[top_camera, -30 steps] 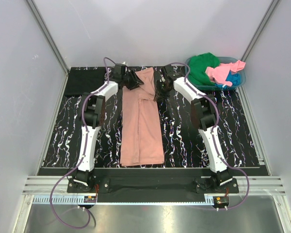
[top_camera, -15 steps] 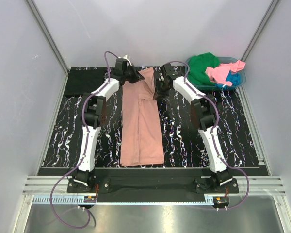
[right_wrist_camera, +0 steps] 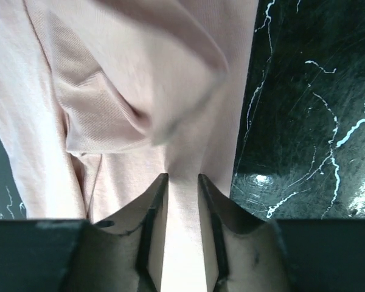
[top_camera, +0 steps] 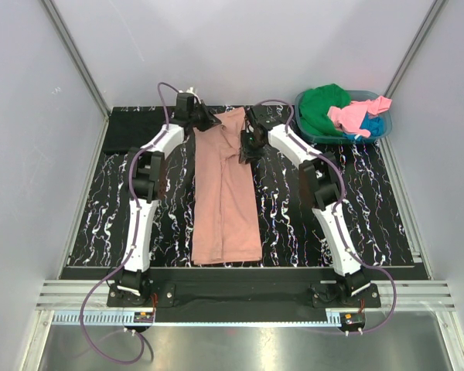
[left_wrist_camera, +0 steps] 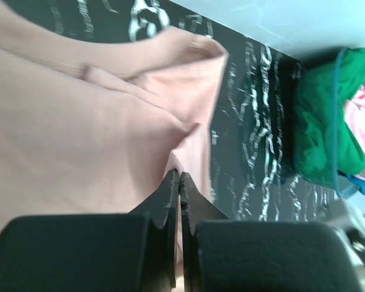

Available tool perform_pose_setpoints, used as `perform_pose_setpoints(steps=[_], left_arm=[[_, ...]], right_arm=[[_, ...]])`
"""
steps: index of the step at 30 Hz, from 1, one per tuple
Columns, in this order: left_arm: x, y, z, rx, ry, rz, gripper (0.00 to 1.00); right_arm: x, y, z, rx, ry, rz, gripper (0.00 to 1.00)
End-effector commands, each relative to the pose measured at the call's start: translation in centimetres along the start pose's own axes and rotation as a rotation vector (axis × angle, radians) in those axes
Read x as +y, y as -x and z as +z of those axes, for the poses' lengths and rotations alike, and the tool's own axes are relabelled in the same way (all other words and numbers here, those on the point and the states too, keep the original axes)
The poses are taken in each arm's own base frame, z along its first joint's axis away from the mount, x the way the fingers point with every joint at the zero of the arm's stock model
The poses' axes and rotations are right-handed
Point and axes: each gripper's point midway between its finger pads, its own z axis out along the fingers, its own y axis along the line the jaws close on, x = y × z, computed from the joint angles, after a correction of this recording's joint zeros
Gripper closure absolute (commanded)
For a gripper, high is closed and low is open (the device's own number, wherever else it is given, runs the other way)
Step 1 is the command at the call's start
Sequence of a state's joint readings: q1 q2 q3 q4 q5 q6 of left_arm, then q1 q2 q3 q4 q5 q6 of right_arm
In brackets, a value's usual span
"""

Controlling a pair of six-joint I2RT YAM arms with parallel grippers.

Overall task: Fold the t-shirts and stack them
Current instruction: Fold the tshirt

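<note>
A large salmon-pink t-shirt point(top_camera: 226, 201) lies folded into a long strip down the middle of the black marbled table. My left gripper point(top_camera: 209, 121) is at its far left corner, with its jaws pinched together on a thin edge of the pink cloth point(left_wrist_camera: 79, 134). My right gripper point(top_camera: 244, 148) is over the shirt's far right side; a ridge of pink cloth point(right_wrist_camera: 109, 91) runs between its narrowly parted jaws. A black t-shirt point(top_camera: 131, 130) lies flat at the far left. Green point(top_camera: 323, 107), bright pink point(top_camera: 352, 116) and blue point(top_camera: 375, 126) t-shirts are piled in the basket.
The teal plastic basket point(top_camera: 363, 94) stands at the far right corner of the table. The green shirt point(left_wrist_camera: 322, 121) also shows at the right of the left wrist view. Grey walls close in the table on three sides.
Both grippers have moved slightly left, the left one also a little toward the back and the right one coming further over the shirt. The shirt's far end has shifted with them.
</note>
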State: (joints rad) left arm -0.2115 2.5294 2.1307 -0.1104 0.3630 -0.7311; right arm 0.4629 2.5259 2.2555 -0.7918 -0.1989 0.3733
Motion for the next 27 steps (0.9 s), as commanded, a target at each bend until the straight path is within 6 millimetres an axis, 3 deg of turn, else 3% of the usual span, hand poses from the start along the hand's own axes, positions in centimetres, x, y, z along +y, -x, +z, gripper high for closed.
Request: perform_pose_setpoints(steps=[1,2,5,6,9,11,12,14,17,27], left_arm=[[-1.7,2.5,-0.1,-0.065,-0.062,0.035,1.0],[-1.9,2.4,-0.1,-0.062,-0.072,0.029,1.0],[-1.8,1.9,-0.1,-0.049,-0.077,0.022,1.0],[-1.9,1.8,-0.1,-0.049,-0.079,0.02,1.0],[-1.8,1.6,-0.2,-0.046,-0.083,0.016,1.0],[-1.8,1.6,-0.3,-0.044,-0.084,0.015,1.0],[-1.8,1.5,-0.3,-0.043,-0.081,0.013,1.0],[-1.9,1.6,-0.4,-0.045,-0.085,0.01,1.0],[-2.0,1.4,-0.5,-0.046,-0.088,0.006,1.0],[-2.5,1.3,-0.7,-0.039,-0.097,0.017,1.0]], right_arm=[[0.1,1.2,-0.6,-0.05,-0.033,-0.007,0.62],[-0.3,1.4,-0.4,-0.065,-0.03,0.003,0.51],[0.6,3.0,-1.5,-0.152,0.04,0.018,0.38],[1.2,4.0,-2.7,-0.191,0.067,0.009,0.3],[2.1,5.7,-3.3,-0.254,0.141,-0.017,0.24],[2.2,7.2,-3.7,-0.283,0.165,0.003,0.25],[1.4,7.4,-3.2,-0.276,0.165,0.032,0.28],[1.5,8.5,-3.4,-0.29,0.202,0.081,0.37],[1.9,8.7,-2.7,-0.278,0.235,0.118,0.45],[1.7,8.0,-1.0,-0.259,0.255,0.34,0.46]])
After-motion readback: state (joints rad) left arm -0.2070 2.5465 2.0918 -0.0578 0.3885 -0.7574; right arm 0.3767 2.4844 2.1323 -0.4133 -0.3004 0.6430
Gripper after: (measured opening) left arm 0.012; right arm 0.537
